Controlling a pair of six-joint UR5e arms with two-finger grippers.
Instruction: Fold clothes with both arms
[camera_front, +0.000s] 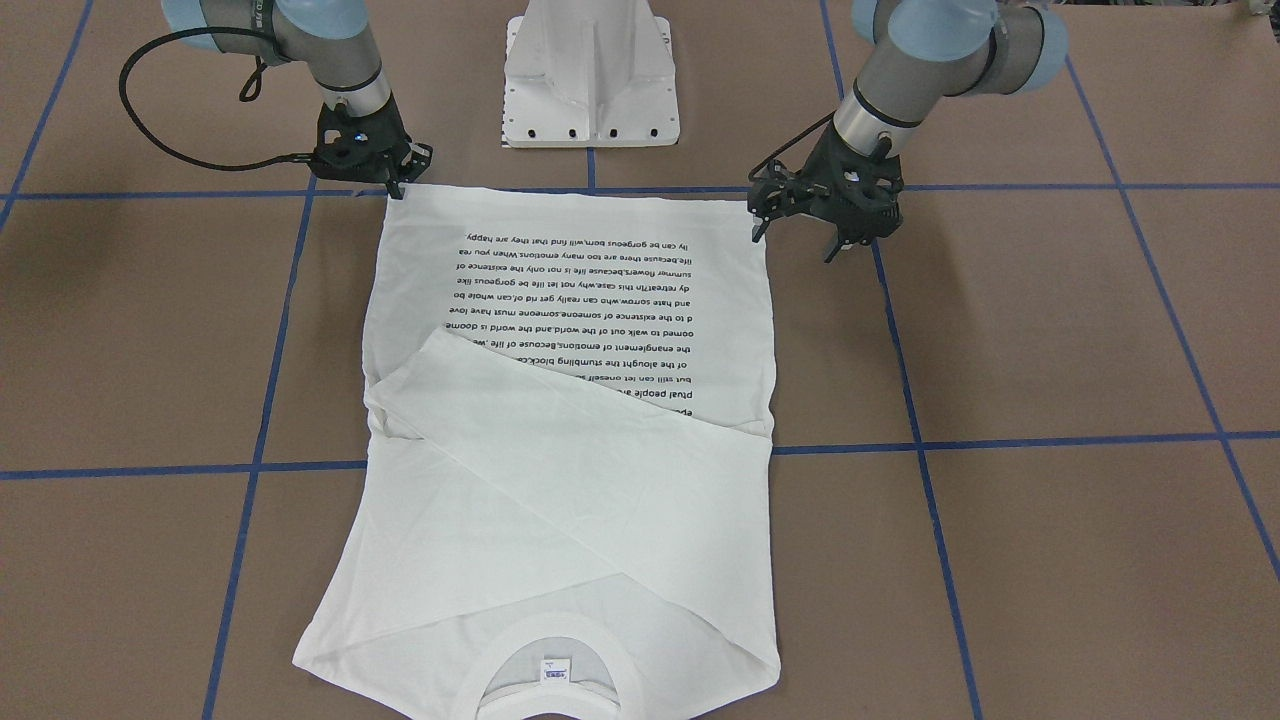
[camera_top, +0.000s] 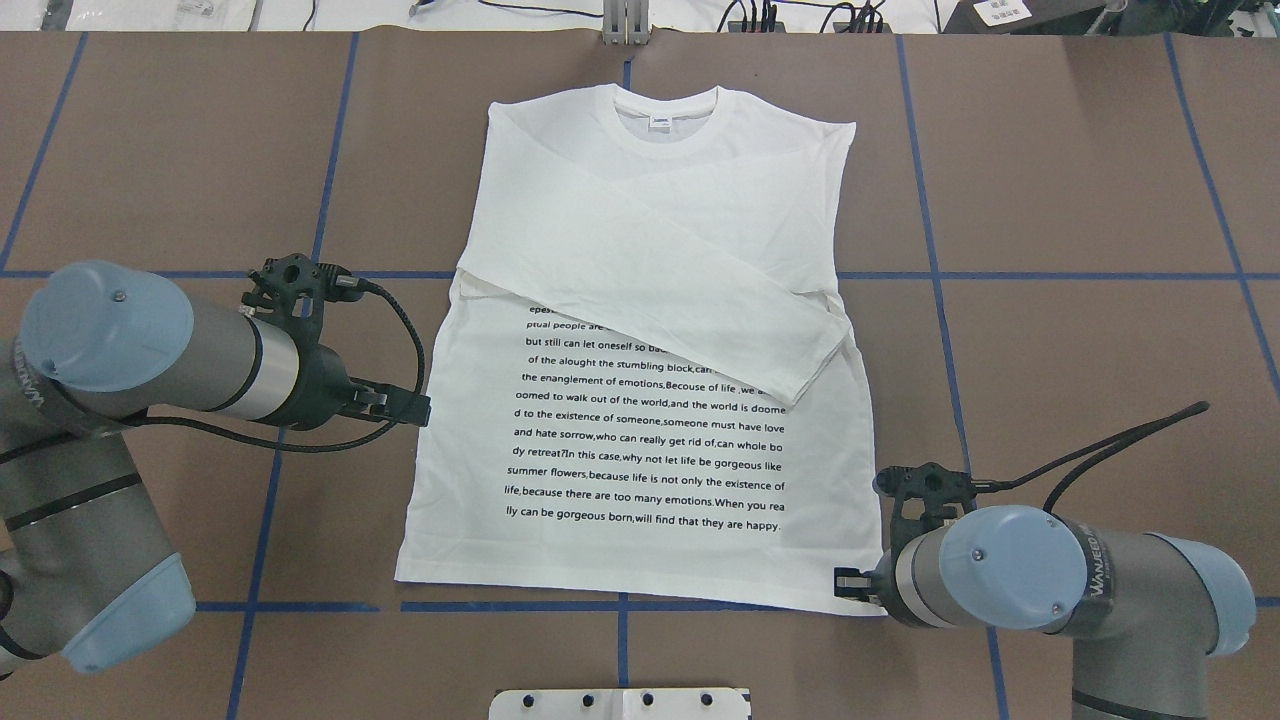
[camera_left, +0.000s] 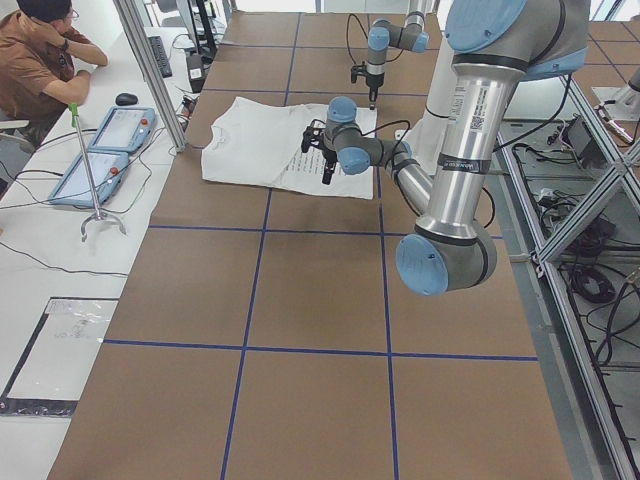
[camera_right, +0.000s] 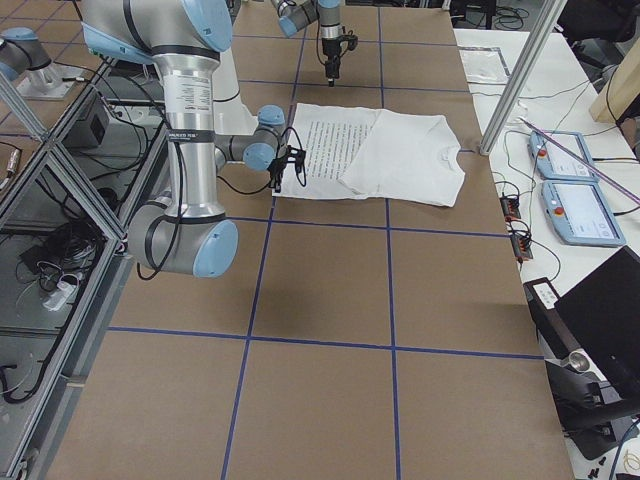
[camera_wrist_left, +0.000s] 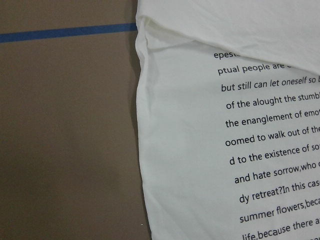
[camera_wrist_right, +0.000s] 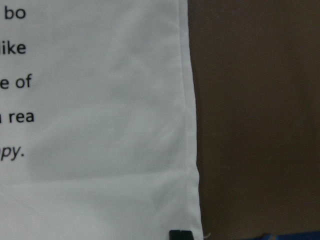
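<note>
The white long-sleeved T-shirt (camera_top: 640, 450) lies flat on the brown table, print up, collar (camera_top: 665, 105) away from the robot, with a sleeve (camera_top: 650, 285) folded slantwise across the chest. My left gripper (camera_top: 420, 408) hangs open above the table beside the shirt's left edge, holding nothing; in the front-facing view its fingers (camera_front: 795, 245) are spread. Its wrist view shows only that edge of the shirt (camera_wrist_left: 200, 150). My right gripper (camera_top: 845, 582) is down at the hem's right corner (camera_front: 398, 188). One black fingertip (camera_wrist_right: 180, 235) rests on that corner, and the gripper looks shut on the cloth.
The white pedestal base (camera_front: 590, 80) stands just behind the hem. Blue tape lines (camera_top: 930, 275) grid the table. Bare brown table surrounds the shirt. A person (camera_left: 35, 60) sits at a side desk with two tablets (camera_left: 105, 150).
</note>
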